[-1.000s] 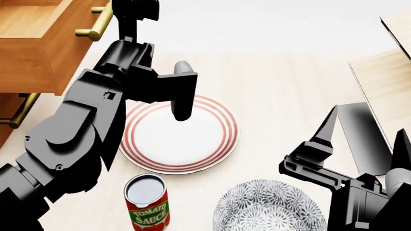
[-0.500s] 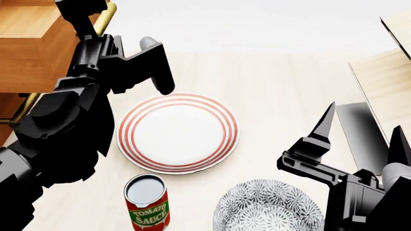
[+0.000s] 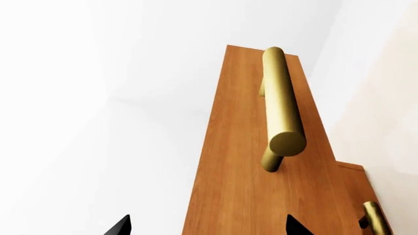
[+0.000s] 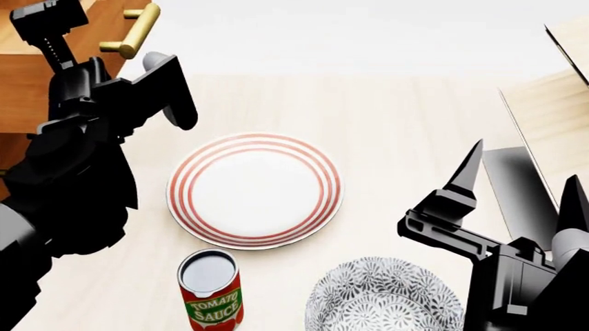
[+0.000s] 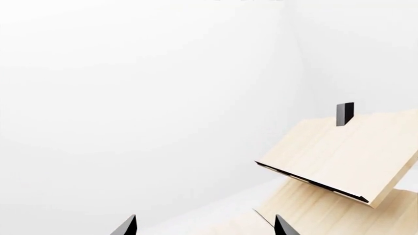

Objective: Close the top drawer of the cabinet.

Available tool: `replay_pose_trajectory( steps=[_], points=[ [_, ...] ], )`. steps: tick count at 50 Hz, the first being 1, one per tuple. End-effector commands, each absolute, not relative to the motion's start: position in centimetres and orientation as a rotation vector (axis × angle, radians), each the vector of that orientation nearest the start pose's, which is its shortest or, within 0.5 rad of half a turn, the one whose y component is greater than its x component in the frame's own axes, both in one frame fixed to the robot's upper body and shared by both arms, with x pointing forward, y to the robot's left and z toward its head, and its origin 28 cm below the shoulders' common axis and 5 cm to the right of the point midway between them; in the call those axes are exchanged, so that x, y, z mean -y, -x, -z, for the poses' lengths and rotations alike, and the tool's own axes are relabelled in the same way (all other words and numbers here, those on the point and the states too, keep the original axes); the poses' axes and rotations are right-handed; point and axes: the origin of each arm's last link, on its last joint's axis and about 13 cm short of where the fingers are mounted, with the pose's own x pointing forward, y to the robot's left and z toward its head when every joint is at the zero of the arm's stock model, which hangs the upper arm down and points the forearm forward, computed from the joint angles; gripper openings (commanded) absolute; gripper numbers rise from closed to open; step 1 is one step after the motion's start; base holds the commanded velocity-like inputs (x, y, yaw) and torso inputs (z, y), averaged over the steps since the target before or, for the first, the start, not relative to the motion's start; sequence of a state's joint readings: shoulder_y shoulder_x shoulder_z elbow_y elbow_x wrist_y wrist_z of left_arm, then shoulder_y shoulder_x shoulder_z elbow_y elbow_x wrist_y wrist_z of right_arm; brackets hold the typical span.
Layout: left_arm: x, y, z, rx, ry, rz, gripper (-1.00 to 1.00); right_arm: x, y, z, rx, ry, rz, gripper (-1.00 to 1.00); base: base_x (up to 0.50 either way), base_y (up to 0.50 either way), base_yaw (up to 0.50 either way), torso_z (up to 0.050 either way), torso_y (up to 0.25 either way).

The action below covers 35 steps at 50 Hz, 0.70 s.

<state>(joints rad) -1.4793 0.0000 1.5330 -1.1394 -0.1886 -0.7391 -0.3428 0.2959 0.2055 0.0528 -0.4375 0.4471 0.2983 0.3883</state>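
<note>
Press squarely on the drawer [image 3: 251, 161] front ahead of the empty, seemingly open left tool [image 3: 205, 226], beside the handle [image 3: 282, 105].

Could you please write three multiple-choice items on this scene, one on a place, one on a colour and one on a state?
1. Where does the tomato sauce can stand?
A. On the plate
B. On the table, beside the plate's near edge
C. Inside the top drawer

2. What colour are the rings on the plate?
A. Red
B. Blue
C. Green

3. How does the left gripper stand to the handle of the top drawer?
A. Shut on it
B. Open, short of it, not touching
C. Shut, pressing the drawer front

Answers: 1 B, the can stands on bare table just clear of the plate's rim. 2 A, red rings run round the white plate. 3 B, in the left wrist view both fingertips are spread wide with the brass bar ahead of them, untouched.
</note>
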Motion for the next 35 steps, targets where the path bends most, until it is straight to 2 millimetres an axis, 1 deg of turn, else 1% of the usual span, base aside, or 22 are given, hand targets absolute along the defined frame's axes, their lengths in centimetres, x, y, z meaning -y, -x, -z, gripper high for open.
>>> replay_pose_trajectory(
  steps=[1,15,19,24,29,32,35],
  points=[
    [-21.0,-42.0,-22.3,-0.232,-1.446,-0.382,1.00,12.9,-24.9,-16.2,0.391,-0.274,0.231,1.00,0.00,0.00,0.00,0.000,0.000],
    [-21.9,-42.0,-21.6,-0.223,-1.580,-0.385,1.00,13.1,-24.1,-16.5,0.401,-0.276,0.245,1.00,0.00,0.00,0.00,0.000,0.000],
    [-22.1,-41.9,-21.2,-0.240,-1.561,-0.384,1.00,13.1,-23.9,-16.5,0.402,-0.276,0.248,1.00,0.00,0.00,0.00,0.000,0.000],
    [-22.8,-42.0,-21.2,-0.261,-1.547,-0.395,1.00,13.2,-23.7,-16.6,0.407,-0.276,0.250,1.00,0.00,0.00,0.00,0.000,0.000],
    [-22.9,-41.9,-21.0,-0.273,-1.541,-0.391,1.00,13.2,-23.6,-16.6,0.407,-0.275,0.249,1.00,0.00,0.00,0.00,0.000,0.000],
    [-23.0,-41.9,-20.6,-0.295,-1.496,-0.379,1.00,13.2,-23.6,-16.6,0.407,-0.274,0.247,1.00,0.00,0.00,0.00,0.000,0.000],
    [-23.3,-41.8,-20.2,-0.310,-1.497,-0.378,1.00,13.2,-23.6,-16.7,0.407,-0.275,0.247,1.00,0.00,0.00,0.00,0.000,0.000]
  ],
)
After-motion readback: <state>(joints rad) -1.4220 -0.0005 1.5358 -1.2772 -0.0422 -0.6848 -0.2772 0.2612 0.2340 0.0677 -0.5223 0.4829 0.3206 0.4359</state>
